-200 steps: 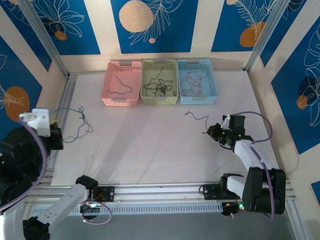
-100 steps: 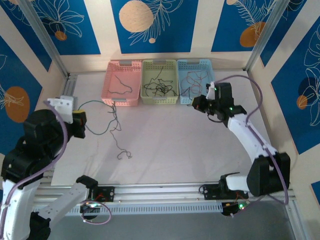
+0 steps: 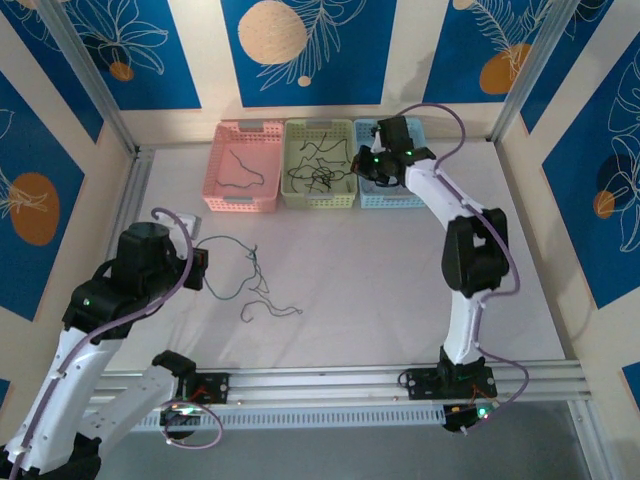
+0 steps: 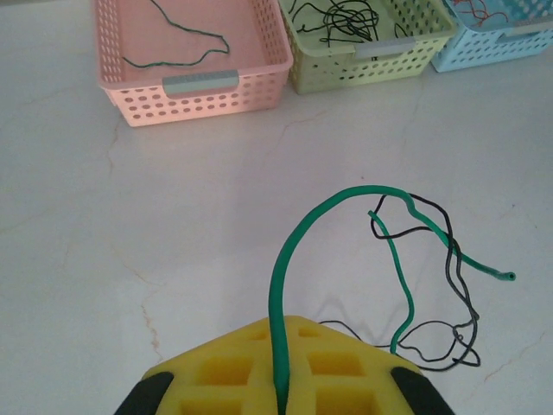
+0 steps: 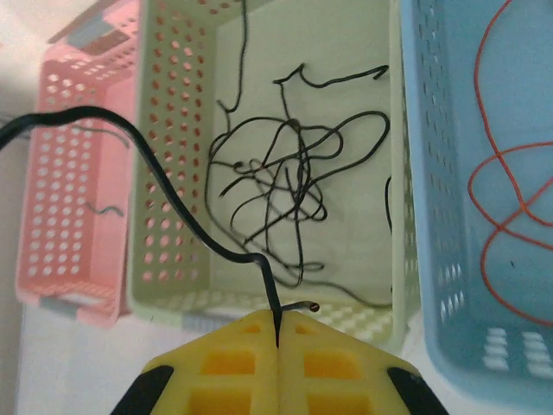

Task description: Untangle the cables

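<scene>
My right pincer [image 5: 278, 333], clamped on a black cable [image 5: 173, 203] above the green basket's [image 5: 164, 277] near end, could drop it across the rim, since its tail arcs left toward the pink basket [image 5: 52, 216]. My left pincer [image 4: 278, 363] grips a green cable [image 4: 289, 259] near-left on the table [image 4: 86, 259]; a black strand [image 4: 450, 259] twisted round it may drag along.

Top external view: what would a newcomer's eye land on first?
Three perforated plastic baskets line the table's far edge: pink basket, pale green basket, light blue basket, each holding thin wires. The right gripper hangs at the green one, shut on a thin black wire. Near left, the left gripper is shut on a green wire trailing into a loose tangle on the table.
</scene>
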Available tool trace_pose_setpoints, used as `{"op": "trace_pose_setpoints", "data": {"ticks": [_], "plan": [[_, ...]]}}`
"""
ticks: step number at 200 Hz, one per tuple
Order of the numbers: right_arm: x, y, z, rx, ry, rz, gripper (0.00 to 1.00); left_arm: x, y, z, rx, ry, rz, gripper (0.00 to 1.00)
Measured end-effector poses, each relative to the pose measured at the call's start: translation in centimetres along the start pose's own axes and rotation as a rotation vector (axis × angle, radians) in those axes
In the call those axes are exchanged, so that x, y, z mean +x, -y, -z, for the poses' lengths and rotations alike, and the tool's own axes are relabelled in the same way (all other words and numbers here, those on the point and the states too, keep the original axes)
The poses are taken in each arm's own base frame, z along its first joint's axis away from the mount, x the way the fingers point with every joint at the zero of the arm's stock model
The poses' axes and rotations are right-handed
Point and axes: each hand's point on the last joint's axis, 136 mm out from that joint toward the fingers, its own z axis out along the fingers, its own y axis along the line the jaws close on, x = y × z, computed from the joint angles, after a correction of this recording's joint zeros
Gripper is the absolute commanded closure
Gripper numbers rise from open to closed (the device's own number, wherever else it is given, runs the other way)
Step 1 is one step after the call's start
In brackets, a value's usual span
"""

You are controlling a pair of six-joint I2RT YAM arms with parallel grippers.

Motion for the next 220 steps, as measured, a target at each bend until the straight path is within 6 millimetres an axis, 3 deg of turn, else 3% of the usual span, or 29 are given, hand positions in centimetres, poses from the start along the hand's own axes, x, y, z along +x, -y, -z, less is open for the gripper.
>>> {"op": "trace_pose_setpoints", "data": {"ticks": [25,50,67,100,127,141,162,180,192,207,220], "plan": [[-0.3,1.0,-3.7,0.035,-0.042,-0.059,0.96,-0.1,0.4,0.0,0.021,0.007,0.011,1.00],[-0.5,1.6,-6.1,0.060,-0.075,-0.109,0.66,-0.1,0.6,0.0,0.033,0.011,0.018,1.00],[-0.6,1.5,-6.5,0.066,-0.086,-0.111,0.57,0.0,0.7,-0.2,0.042,0.008,0.018,1.00],[-0.5,0.6,-5.5,0.066,-0.093,-0.101,0.56,0.2,0.8,-0.6,0.046,0.004,0.025,1.00],[0.7,-0.5,-2.5,0.052,-0.085,-0.060,0.56,0.5,1.1,-1.0,0.063,-0.003,0.040,1.00],[2.1,-1.5,0.5,0.022,-0.068,-0.015,0.56,0.5,1.2,-1.1,0.074,-0.005,0.050,1.00],[4.8,-4.6,6.2,-0.103,-0.026,0.083,0.55,0.4,1.5,-1.1,0.090,0.000,0.063,1.00],[8.0,-7.3,10.7,-0.248,0.014,0.192,0.53,0.4,1.5,-1.1,0.091,0.001,0.070,1.00],[10.8,-8.5,12.6,-0.355,0.027,0.275,0.48,0.4,1.5,-1.1,0.091,0.002,0.070,1.00],[15.0,-8.7,13.4,-0.458,0.013,0.367,0.45,0.3,1.6,-0.9,0.097,0.009,0.074,1.00],[19.3,-8.0,12.7,-0.519,-0.037,0.429,0.43,0.3,1.7,-0.7,0.105,0.013,0.078,1.00]]}}
